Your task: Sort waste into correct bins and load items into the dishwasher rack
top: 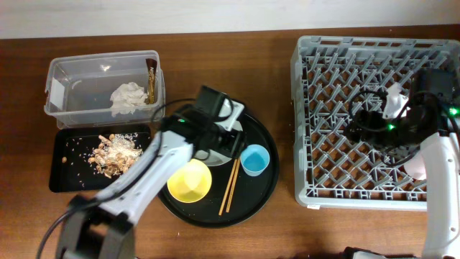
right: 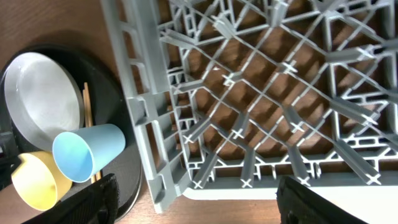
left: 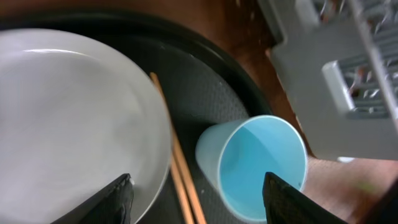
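Left and right jaws wide, empty; glossy round plate (left: 74,112), blue cup (left: 261,163), pegged grey rack (right: 163,183).

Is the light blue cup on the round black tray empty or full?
Empty: inside the light blue cup, the left wrist view shows only bare blue walls.

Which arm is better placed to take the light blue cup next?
Likely left: the left gripper is open close above the light blue cup; the right gripper is over the dishwasher rack.
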Available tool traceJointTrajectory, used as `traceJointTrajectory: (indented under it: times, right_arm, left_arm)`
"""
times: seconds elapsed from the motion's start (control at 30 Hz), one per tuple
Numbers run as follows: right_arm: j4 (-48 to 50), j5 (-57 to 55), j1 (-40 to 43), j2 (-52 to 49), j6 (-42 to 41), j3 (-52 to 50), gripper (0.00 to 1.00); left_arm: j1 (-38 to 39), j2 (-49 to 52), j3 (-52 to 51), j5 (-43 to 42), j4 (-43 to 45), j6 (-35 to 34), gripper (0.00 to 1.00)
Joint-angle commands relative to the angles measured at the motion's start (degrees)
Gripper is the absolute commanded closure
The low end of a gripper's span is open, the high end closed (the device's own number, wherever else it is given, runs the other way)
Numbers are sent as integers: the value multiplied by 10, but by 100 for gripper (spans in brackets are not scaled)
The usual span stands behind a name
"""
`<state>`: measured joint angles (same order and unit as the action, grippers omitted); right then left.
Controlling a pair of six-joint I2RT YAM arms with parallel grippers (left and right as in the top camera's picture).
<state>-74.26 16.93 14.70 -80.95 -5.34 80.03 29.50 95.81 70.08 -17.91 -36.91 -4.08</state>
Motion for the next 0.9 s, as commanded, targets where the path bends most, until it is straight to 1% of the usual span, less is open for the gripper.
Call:
traceJointTrajectory:
  times: [0.0,0.03,0.07,0.1,0.13,0.17,0.23,0.3,0.37,0.4,0.43,0.47,0.53,0.57,0.6,0.63,0.67,0.7,0.77,0.8,0.87]
  right_arm:
    - [0,-11,-8,2,7,9,16]
    - [1,-11,-8,2,7,9,16]
    - [1,-11,-8,2,7,9,15]
    - [1,-11,-8,2,7,9,15]
    - [1,-11,-8,2,7,9,14]
    - [1,-11,-8,2,7,9,14]
    - [1,-11,-8,1,7,9,13]
    - [0,-11,-8,0,7,9,12]
    - [0,-11,-8,-1,7,8,7]
    - [0,-11,-8,-1,7,6,2]
    - [1,-11,-8,-1,7,5,1]
    - [0,-10,-8,-2,7,4,1]
    - [-5,91,-8,-2,86,4,2]
    - [-6,171,-9,-2,127,4,2]
    - [-6,215,-12,-2,147,3,2]
    - [-6,260,-19,-2,165,2,2]
    - [-5,340,-42,-2,188,-5,2]
    - [0,396,-63,-2,202,-12,2]
    - [20,433,-92,-2,201,-24,2]
    - [43,459,-113,-2,201,-37,2]
    - [87,494,-151,-2,200,-61,1]
  left_arm:
    - [23,57,3,4,9,7,35]
    - [25,76,3,4,12,7,35]
    - [25,85,3,4,13,7,40]
    - [25,96,3,4,13,7,56]
    - [25,97,3,4,13,7,76]
    - [25,97,3,4,14,7,86]
    - [25,97,3,4,13,7,99]
    - [24,97,4,3,9,7,100]
    - [15,89,7,-15,1,-13,100]
    - [3,78,11,-56,-3,-15,99]
    - [-14,64,13,-111,-3,-15,100]
    - [-27,54,13,-139,-3,-15,100]
    - [-96,27,13,-294,5,-30,99]
    - [-129,24,13,-398,19,-30,99]
    - [-161,25,13,-510,36,-30,100]
    - [-175,25,13,-558,40,-30,99]
    - [-187,25,13,-597,39,-30,100]
    - [-187,25,13,-608,39,-30,100]
    - [-187,25,13,-630,39,-30,99]
    - [-187,25,13,-650,41,-30,99]
    - [-187,25,13,-659,43,-30,100]
